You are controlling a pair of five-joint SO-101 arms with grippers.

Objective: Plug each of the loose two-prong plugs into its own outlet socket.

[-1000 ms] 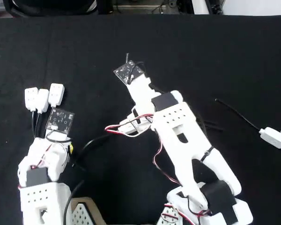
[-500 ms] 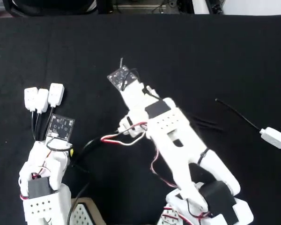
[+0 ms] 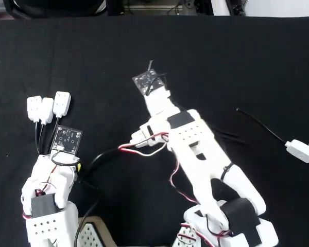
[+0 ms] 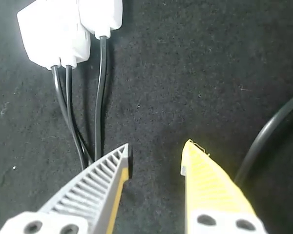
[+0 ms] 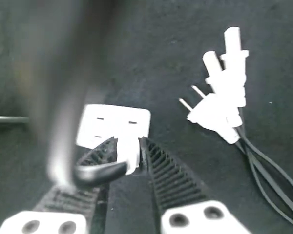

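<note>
Pinching a small white plug (image 5: 131, 157) between jaws drawn close on it, the right gripper (image 5: 129, 146) sits right at a white socket block (image 5: 112, 124). The plug body overlaps the block's near edge; cannot tell whether the prongs are seated. Short slots show on the block's face. A black cable (image 5: 100, 170) curls from the held plug across one jaw. Well apart from the block lies a bunch of white two-prong plugs (image 5: 219, 114), prongs bare, cords trailing off together.

Left gripper (image 4: 156, 146): jaws spread, one grey, one yellow, over the black counter (image 4: 195, 73). Ahead of it three white socket blocks lie side by side, close-packed; their black leads (image 4: 100, 97) run back past the grey jaw.

High view: right arm extends to mid-counter, left arm stays at the near left corner. A lone white socket block lies near the counter's right edge, its thin cord (image 3: 257, 123) running toward the centre.
</note>
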